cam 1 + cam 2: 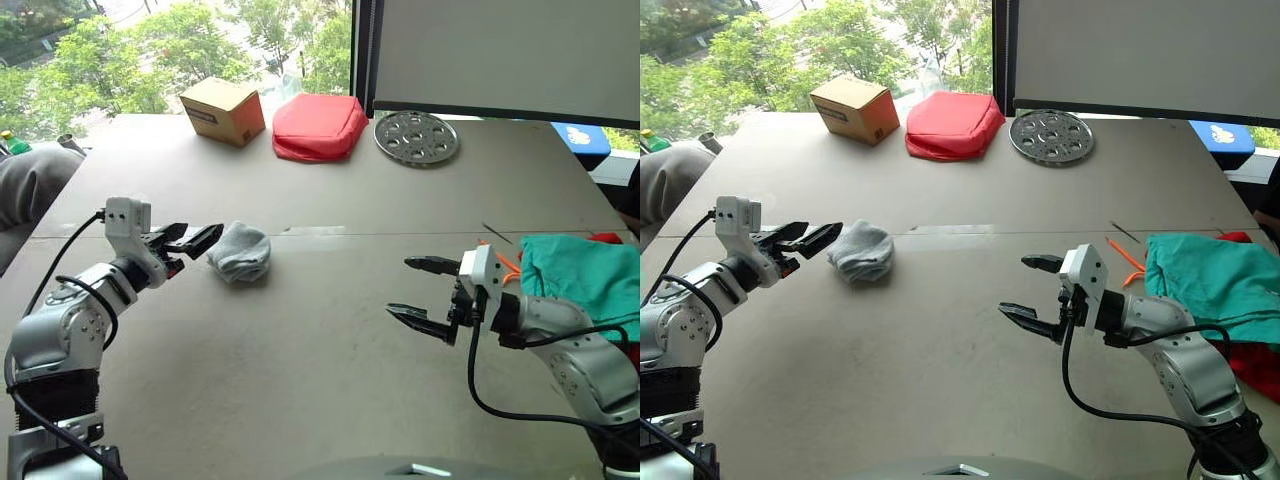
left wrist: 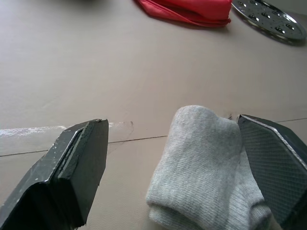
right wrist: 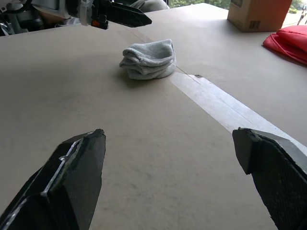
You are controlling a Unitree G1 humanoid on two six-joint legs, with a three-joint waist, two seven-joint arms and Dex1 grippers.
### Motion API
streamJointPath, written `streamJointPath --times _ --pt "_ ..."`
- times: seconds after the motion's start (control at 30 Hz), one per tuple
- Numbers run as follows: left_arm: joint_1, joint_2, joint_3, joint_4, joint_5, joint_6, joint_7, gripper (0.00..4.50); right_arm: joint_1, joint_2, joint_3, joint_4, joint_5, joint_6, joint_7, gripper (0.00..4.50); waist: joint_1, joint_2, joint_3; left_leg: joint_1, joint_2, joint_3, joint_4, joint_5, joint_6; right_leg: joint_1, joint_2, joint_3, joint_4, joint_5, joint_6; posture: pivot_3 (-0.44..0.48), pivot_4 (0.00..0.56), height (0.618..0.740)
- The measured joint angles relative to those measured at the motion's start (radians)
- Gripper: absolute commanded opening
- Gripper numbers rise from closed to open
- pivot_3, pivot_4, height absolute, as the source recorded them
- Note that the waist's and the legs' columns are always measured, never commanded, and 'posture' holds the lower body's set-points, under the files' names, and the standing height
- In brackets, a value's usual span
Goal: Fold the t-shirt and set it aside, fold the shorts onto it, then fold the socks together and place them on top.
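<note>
The left pincer (image 2: pixel 182 177) is standing open, its two black fingers (image 2: pixel 76 177) rising wide apart. The folded grey socks (image 2: pixel 206 172) are lying on the bench (image 2: pixel 96 72) between them, touching or nearly touching one finger. Farther off, a red cushion-like pouch (image 2: pixel 196 9) is resting beside a perforated metal disc (image 2: pixel 271 19).

test lab or office by a window, bare grey table (image 1: pixel 330 360), cardboard box (image 1: pixel 222 110), trees outside

Light grey socks (image 1: pixel 240 252), teal-green shorts (image 1: pixel 580 275) with orange cord (image 1: pixel 507 264), red pouch (image 1: pixel 318 126).
</note>
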Motion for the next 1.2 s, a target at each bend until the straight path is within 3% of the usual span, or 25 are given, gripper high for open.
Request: streamJointPath --times 0.13,0.27,0.6,0.77,1.0,1.2 --pt "-0.108 -0.017 -0.079 0.142 0.054 0.041 -0.033 4.46 0.005 -0.001 -0.001 -0.003 -0.005 -0.003 -0.003 4.5 0.001 -0.002 0.0 0.0 0.0 0.0 0.0 0.0 0.0 0.0 0.0 -0.001 0.0 0.0 0.0 0.0 0.15 0.739" --pt "-0.127 -0.033 -0.111 0.128 0.046 0.123 -0.085 4.46 0.03 -0.006 -0.007 -0.015 -0.006 -0.002 -0.01 4.5 -0.001 -0.003 -0.001 0.0 0.0 0.0 0.0 0.0 0.0 0.0 0.0 0.0 0.0 0.0 0.0 0.0 0.15 0.739" --pt "-0.041 -0.209 -0.175 -0.208 -0.068 0.363 -0.064 4.46 0.065 -0.013 -0.019 -0.053 -0.008 0.035 -0.075 4.5 0.009 -0.002 -0.001 0.001 0.0 -0.006 0.001 0.0 0.0 0.001 -0.003 0.0 0.0 0.0 0.0 0.0 0.15 0.739" --pt "-0.025 -0.269 -0.268 -0.317 -0.097 0.42 -0.05 4.46 -0.001 0.013 0.005 -0.038 -0.02 0.085 -0.119 4.5 0.005 -0.002 -0.001 0.001 -0.001 -0.005 0.001 0.0 0.0 0.002 -0.002 0.0 0.0 0.0 0.0 0.0 0.15 0.739" --pt "0.072 -0.171 -0.274 -0.408 -0.062 0.341 -0.093 4.46 -0.13 0.071 0.08 0.058 -0.057 0.206 -0.179 4.5 -0.008 -0.001 0.0 0.001 0.0 -0.004 -0.001 0.0 0.0 -0.001 -0.001 0.002 0.0 0.0 0.0 0.0 0.15 0.739" --pt "0.336 -0.039 -0.063 -0.597 -0.083 0.165 -0.258 4.46 -0.306 0.23 0.174 0.192 -0.054 0.329 -0.205 4.5 -0.021 0.003 0.003 -0.001 0.002 -0.003 -0.003 0.0 0.0 -0.005 -0.002 0.003 0.0 0.0 -0.001 0.0 0.15 0.739"
